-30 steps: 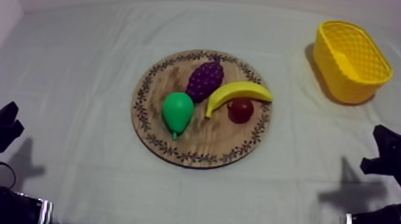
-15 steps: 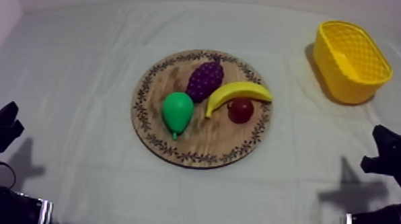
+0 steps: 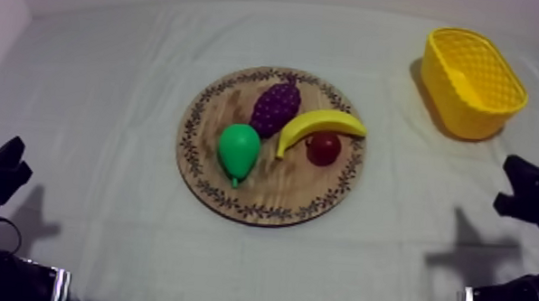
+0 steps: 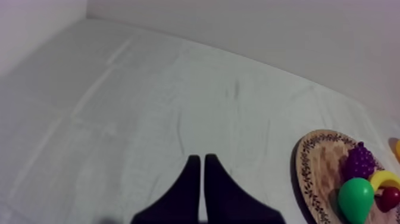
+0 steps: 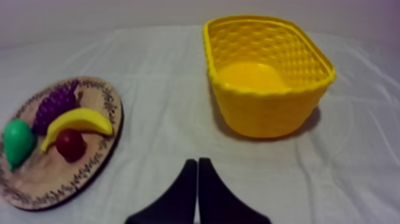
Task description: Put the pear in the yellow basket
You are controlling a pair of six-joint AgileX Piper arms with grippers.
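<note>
Your left claw [image 4: 202, 158] is pressed shut to a narrow wedge, gripping nothing, above the bare cloth of the table [image 3: 104, 104]. Your right claw [image 5: 197, 161] is closed the same way and also empty, over the cloth to the right of the round wooden board with a patterned rim [image 3: 233, 200] and in front of the yellow plastic basket [image 3: 461, 116]. The green toy pear [image 3: 238, 150] lies on the board, just beside the purple bunch of grapes [image 3: 276, 106] and near the curved yellow banana [image 3: 320, 126] and the small red fruit [image 3: 323, 148].

Board [image 3: 270, 199] wooden; pear [image 3: 238, 148] glossy, smooth; basket [image 3: 457, 116] plastic; cloth [image 3: 105, 86] matt, creased.
</note>
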